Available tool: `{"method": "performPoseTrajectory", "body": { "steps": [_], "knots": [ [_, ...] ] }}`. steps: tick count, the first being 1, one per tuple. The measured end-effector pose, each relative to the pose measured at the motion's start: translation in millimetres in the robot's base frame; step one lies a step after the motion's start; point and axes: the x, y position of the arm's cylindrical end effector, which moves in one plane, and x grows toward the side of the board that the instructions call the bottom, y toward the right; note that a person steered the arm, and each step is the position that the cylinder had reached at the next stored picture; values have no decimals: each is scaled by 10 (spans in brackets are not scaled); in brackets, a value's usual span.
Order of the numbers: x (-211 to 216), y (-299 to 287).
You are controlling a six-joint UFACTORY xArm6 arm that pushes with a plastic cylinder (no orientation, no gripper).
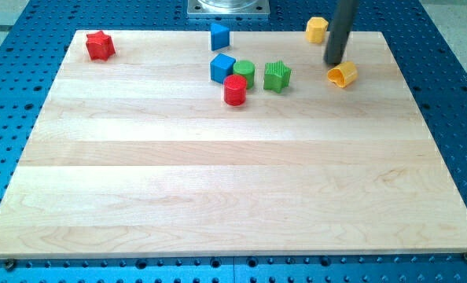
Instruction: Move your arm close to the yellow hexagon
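Note:
The yellow hexagon (pixel 317 29) sits at the top edge of the wooden board (pixel 218 181), right of centre. My dark rod comes down from the view's top, and my tip (pixel 333 63) rests on the board just below and to the right of the hexagon, a small gap apart. A second yellow block, heart-like (pixel 343 75), lies right beside my tip at its lower right, nearly touching it.
A blue cube (pixel 222 67), a green cylinder (pixel 244 72), a red cylinder (pixel 235 90) and a green star (pixel 277 76) cluster at top centre. A blue block (pixel 219 35) lies above them. A red star (pixel 100 45) sits at top left.

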Motion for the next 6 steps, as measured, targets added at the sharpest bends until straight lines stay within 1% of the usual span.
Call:
{"method": "performPoseTrajectory", "body": {
  "steps": [1,3,4,5,6],
  "knots": [
    [-556,61],
    [-588,-20],
    [338,-1012],
    [673,-1668],
    [259,-1553]
  ]
}}
